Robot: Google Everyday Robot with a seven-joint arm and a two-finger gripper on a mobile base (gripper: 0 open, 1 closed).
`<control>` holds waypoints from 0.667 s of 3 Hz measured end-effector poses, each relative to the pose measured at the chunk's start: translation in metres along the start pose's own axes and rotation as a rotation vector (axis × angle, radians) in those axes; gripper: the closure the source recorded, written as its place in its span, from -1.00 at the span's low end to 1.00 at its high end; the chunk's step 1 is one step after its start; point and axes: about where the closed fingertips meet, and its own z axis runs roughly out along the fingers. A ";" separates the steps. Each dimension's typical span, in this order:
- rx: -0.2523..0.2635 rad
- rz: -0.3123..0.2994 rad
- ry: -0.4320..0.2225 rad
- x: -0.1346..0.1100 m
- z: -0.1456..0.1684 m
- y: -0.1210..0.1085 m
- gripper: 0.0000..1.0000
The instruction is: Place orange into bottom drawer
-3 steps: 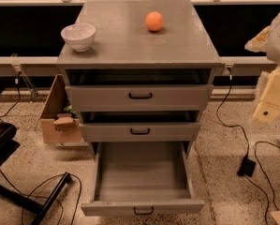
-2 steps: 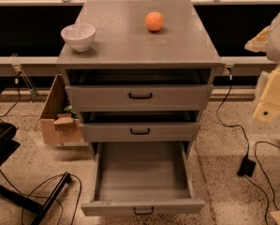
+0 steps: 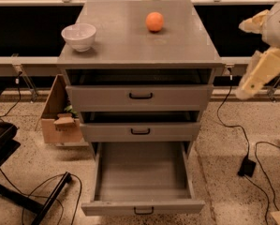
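Note:
The orange [image 3: 154, 21] sits on top of the grey cabinet [image 3: 130, 46], toward the back and right of centre. The bottom drawer [image 3: 142, 179] is pulled out wide and its inside is bare. My gripper [image 3: 245, 60] is at the right edge of the view, to the right of the cabinet at about the height of its top. It is well apart from the orange. Its two cream fingers [image 3: 263, 71] are spread apart with nothing between them.
A white bowl [image 3: 78, 35] stands on the cabinet's left front. The two upper drawers [image 3: 140, 97] are nearly closed. A cardboard box [image 3: 60, 118] sits on the floor at left. Cables and a power brick [image 3: 246, 166] lie on the floor at right. A black chair base [image 3: 8, 172] is at the lower left.

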 end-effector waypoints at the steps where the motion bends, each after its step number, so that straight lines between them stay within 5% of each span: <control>1: 0.079 -0.006 -0.185 -0.017 0.021 -0.069 -1.00; 2: 0.191 0.052 -0.402 -0.047 0.045 -0.154 -1.00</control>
